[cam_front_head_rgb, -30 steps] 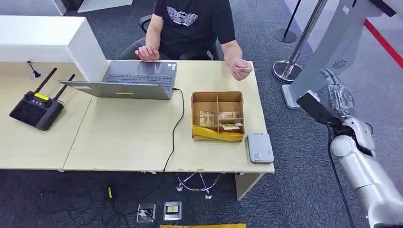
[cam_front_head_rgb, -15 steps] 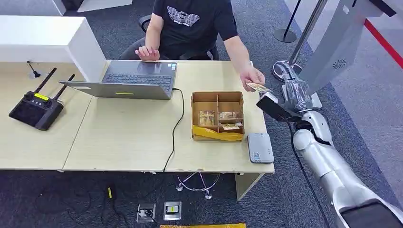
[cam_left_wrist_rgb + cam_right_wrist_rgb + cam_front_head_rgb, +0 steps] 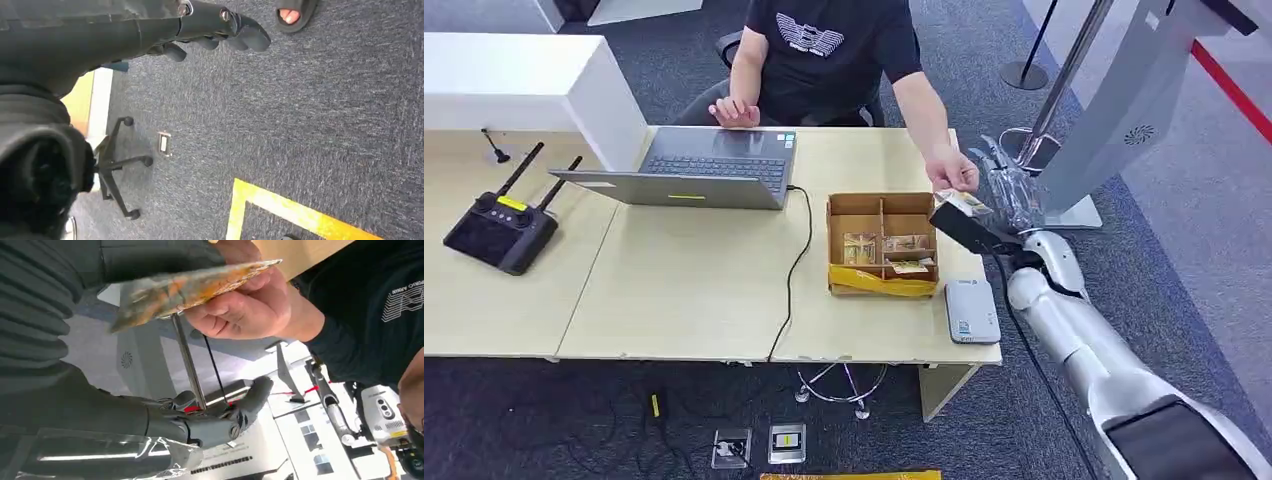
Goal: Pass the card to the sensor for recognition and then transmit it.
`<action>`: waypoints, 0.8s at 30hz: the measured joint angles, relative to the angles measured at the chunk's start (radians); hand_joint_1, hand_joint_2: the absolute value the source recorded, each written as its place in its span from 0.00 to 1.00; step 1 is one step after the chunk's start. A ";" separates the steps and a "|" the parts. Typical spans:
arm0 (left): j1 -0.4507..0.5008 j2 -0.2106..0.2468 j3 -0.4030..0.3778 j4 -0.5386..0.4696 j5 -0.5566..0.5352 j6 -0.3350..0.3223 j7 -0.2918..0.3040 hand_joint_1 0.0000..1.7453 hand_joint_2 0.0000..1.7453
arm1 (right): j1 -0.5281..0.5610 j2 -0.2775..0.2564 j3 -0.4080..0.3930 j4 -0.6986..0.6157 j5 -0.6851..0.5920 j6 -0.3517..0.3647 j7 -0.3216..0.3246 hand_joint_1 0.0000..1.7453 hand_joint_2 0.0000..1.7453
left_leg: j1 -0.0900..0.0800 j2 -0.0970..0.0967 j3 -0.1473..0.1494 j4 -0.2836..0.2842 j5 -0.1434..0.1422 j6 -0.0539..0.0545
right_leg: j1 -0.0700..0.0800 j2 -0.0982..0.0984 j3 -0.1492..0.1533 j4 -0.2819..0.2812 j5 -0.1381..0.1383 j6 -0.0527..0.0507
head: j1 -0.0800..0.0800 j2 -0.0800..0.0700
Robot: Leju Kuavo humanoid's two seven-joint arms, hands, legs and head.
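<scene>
Orange-patterned card is held by a person's hand beside the table edge, against the right hand, which is closing on it. Left hand hangs open, empty.

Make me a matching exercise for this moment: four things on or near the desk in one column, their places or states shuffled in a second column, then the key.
Things:
1. patterned orange card
2. flat grey card sensor
3. open grey laptop
4. black remote controller with two antennas

Places or states:
A. at the desk's far left
B. in front of the seated person
C. held out in the person's hand, at the robot's right hand
D. on the desk's near right corner, beside the divided cardboard box

Pairs: 1-C, 2-D, 3-B, 4-A
</scene>
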 joint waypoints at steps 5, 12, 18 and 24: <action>0.002 0.000 0.000 0.000 0.001 0.000 0.000 0.00 0.00 | -0.019 0.007 0.010 0.032 -0.004 -0.010 -0.011 1.00 1.00 | 0.000 0.000 0.000 0.000 0.000 0.000 | 0.000 0.000 0.000 0.000 0.000 0.000 | 0.000 0.000; 0.003 0.000 0.000 0.000 0.005 0.000 0.000 0.00 0.00 | -0.036 0.008 0.014 0.062 -0.015 -0.019 -0.022 1.00 1.00 | 0.000 0.000 0.000 0.000 0.000 0.000 | 0.000 0.000 0.000 0.000 0.000 0.000 | 0.000 0.000; 0.004 0.000 0.000 0.000 0.013 0.000 0.013 0.00 0.00 | -0.051 -0.005 0.022 0.080 -0.045 -0.035 -0.037 1.00 1.00 | 0.000 0.001 0.001 0.000 0.000 0.000 | 0.000 0.001 0.000 0.000 0.000 0.000 | 0.000 0.000; 0.006 0.000 0.000 0.000 0.020 0.000 0.034 0.00 0.00 | -0.044 -0.036 0.024 0.091 -0.055 -0.059 -0.047 1.00 1.00 | 0.000 0.001 0.001 0.001 0.000 0.000 | 0.000 0.001 -0.001 0.000 0.000 0.000 | 0.000 0.000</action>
